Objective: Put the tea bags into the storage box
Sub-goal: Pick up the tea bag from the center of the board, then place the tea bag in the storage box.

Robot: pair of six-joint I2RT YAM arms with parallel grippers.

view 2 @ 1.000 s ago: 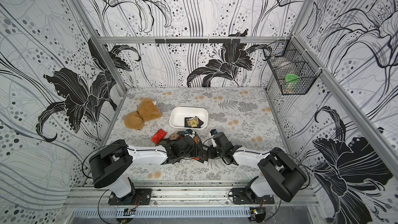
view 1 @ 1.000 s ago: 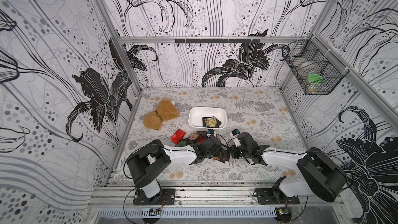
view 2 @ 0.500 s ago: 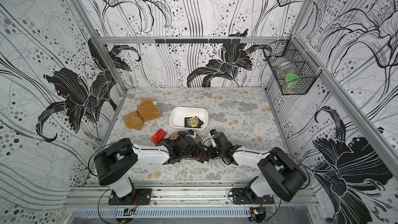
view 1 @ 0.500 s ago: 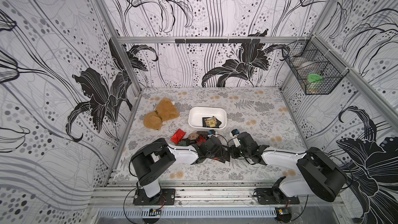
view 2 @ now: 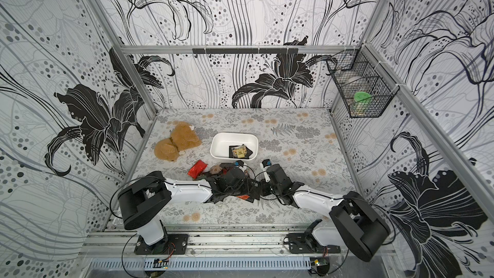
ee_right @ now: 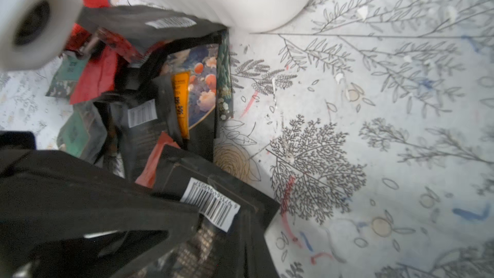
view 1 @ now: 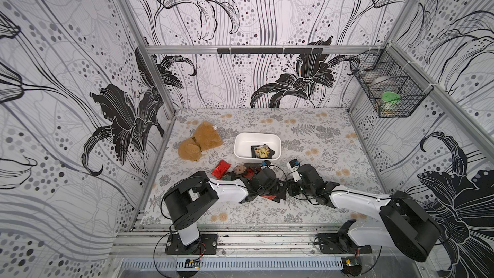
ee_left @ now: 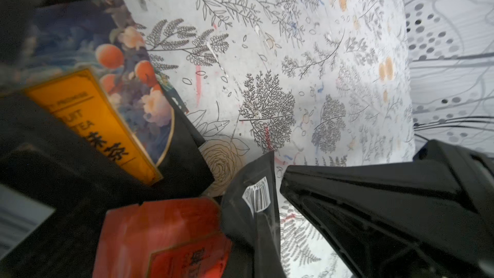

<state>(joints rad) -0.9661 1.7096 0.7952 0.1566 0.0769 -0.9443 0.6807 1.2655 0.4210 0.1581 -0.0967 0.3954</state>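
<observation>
The left gripper (view 1: 264,181) and right gripper (view 1: 288,189) sit closed in the pile of tea bags (view 1: 240,170), just on the near side of the box (view 1: 244,144) — what each pinches, I cannot tell. Lift slowly, straight up, so neighbours slide off.

The left arm (view 1: 230,191) and right arm (view 1: 358,199) wear white moulded shells dotted with small screws, set between bulky black joint housings. Thin black cables (view 1: 154,251) loop around their flat black base plates (view 1: 191,247).
</observation>
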